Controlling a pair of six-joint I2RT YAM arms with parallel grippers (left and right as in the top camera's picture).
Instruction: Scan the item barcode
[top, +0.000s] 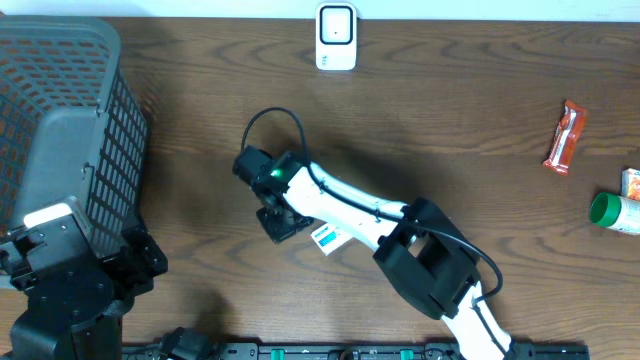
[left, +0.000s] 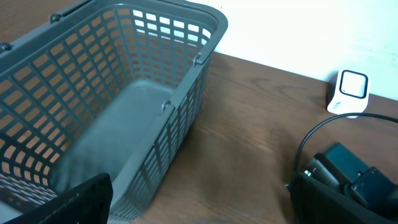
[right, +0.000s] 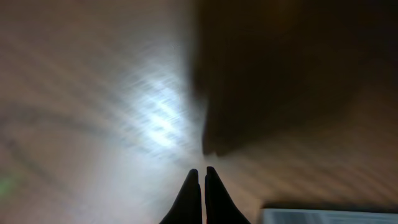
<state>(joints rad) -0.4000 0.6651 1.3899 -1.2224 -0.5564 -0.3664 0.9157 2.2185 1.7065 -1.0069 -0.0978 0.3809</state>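
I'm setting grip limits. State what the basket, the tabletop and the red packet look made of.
Basket: grey moulded plastic, matte, judging by its thin lattice walls and rounded rim. Tabletop: dark brown wood or wood-look laminate, slight sheen; grain streaks show, but not which. Red packet: probably glossy printed film wrapper, flat with light patches; too small to be sure.

Grey lattice basket (top: 110, 150); white scanner (top: 336, 37); dark woodgrain table (top: 450, 120); orange-red packet (top: 565, 137)
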